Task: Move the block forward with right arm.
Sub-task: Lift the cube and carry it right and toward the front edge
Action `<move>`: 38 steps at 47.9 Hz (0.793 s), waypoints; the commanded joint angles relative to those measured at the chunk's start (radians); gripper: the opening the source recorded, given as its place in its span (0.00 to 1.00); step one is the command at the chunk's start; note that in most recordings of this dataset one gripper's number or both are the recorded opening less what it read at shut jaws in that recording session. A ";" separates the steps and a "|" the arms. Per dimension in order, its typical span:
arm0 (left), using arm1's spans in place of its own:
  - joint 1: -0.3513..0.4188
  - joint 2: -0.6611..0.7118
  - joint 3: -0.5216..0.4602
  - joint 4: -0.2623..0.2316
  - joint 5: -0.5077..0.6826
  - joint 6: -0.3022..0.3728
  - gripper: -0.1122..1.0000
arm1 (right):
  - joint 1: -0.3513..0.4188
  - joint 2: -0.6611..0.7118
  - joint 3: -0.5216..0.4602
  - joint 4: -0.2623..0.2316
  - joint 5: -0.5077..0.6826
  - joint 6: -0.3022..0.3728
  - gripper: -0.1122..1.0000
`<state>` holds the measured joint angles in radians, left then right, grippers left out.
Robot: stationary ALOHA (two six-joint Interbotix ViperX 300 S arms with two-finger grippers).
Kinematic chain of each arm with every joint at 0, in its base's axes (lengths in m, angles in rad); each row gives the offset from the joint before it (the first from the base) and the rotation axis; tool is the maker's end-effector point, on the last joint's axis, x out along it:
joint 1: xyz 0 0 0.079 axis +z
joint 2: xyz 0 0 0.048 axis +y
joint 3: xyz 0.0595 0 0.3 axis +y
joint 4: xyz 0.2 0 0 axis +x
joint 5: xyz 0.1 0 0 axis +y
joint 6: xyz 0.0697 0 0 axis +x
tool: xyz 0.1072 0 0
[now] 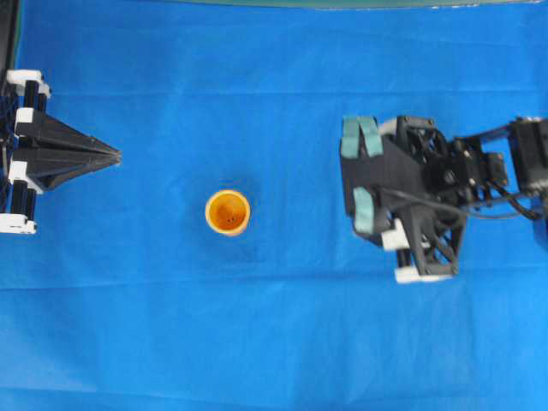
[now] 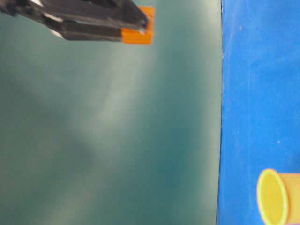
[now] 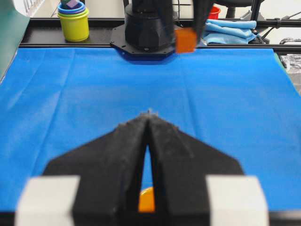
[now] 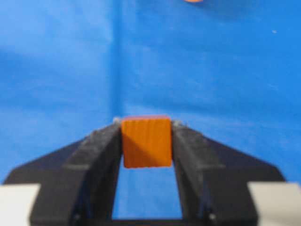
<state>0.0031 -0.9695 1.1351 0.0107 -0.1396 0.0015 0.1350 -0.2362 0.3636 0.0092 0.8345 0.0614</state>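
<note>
Nearest the right wrist camera, the right gripper (image 4: pixel 146 129) was clamped on the block (image 4: pixel 146 142), one finger flat against each of two opposite side faces. The block sat right at the fingertips, its top edge level with them and its front face fully exposed. It hung clear of the blue cloth (image 4: pixel 225 70); nothing showed beneath it but cloth.

Judged from its look: small, rigid, sharp-edged, probably light. Smooth faces could slip if squeezed near an edge. The present hold on flat parallel faces looked the right one, though a deeper seat between the pads would seem safer than this tip grip.

From overhead, the right arm (image 1: pixel 445 175) stood on the right side of the cloth, teal pads (image 1: pixel 363 210) showing; the block itself was hidden under the gripper in that view. The cup (image 1: pixel 228 212) stood upright near the middle, well apart from the arm.

Further across, the left gripper (image 1: pixel 116 157) lay at the left edge with its fingers drawn together to a point, holding nothing.

Beyond the cloth, the left wrist view showed stacked cups (image 3: pixel 74 20) and folded blue towels (image 3: pixel 230 30) on the far ledge.
</note>
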 commanded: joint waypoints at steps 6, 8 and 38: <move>0.002 0.005 -0.034 0.002 -0.005 0.002 0.11 | 0.061 -0.026 -0.052 0.012 0.037 0.015 0.46; 0.002 0.003 -0.034 0.002 -0.003 0.002 0.11 | 0.074 -0.026 -0.058 0.014 0.043 0.023 0.46; 0.002 0.005 -0.034 0.002 -0.005 0.002 0.11 | 0.264 -0.026 -0.098 0.014 -0.006 0.074 0.46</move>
<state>0.0031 -0.9695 1.1351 0.0092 -0.1396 0.0015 0.3728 -0.2378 0.2961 0.0199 0.8529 0.1335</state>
